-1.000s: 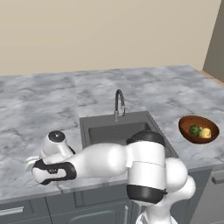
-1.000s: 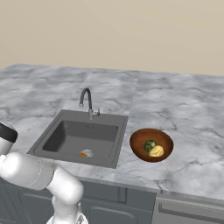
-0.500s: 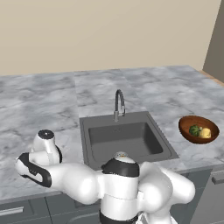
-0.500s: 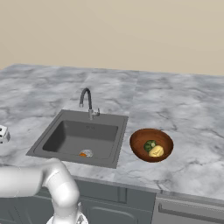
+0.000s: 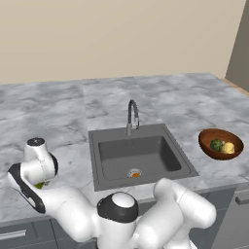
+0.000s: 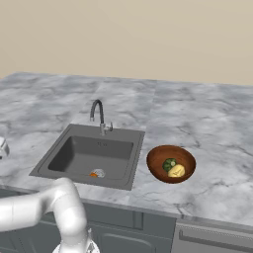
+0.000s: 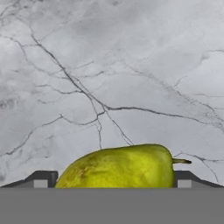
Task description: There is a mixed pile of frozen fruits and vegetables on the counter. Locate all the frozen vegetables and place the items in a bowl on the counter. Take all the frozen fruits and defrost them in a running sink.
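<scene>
A yellow-green fruit (image 7: 118,168) with a short stem lies on the marbled counter (image 7: 109,65), between the two fingertips of my open gripper (image 7: 112,180); the pads stand right up against it on either side. In the left base view my hand hangs low over the counter (image 5: 58,121) left of the sink (image 5: 146,153), with a sliver of the fruit (image 5: 43,185) showing beneath it. A small orange ball (image 5: 136,174) (image 6: 93,174) lies by the drain in the sink (image 6: 84,155). The reddish-brown bowl (image 5: 219,155) (image 6: 155,170) holds the broccoli (image 5: 216,144) (image 6: 169,163) and the potato (image 5: 229,148) (image 6: 176,171).
A curved grey faucet (image 5: 132,114) (image 6: 98,113) stands at the back rim of the sink. My arm's elbow reaches along the counter's front edge in front of the basin. A wall rises behind the counter.
The arm has swung left, away from the sink's front corner, and its elbow has dropped low. The hand now sits over the yellow-green fruit. The jaws have stayed open.
</scene>
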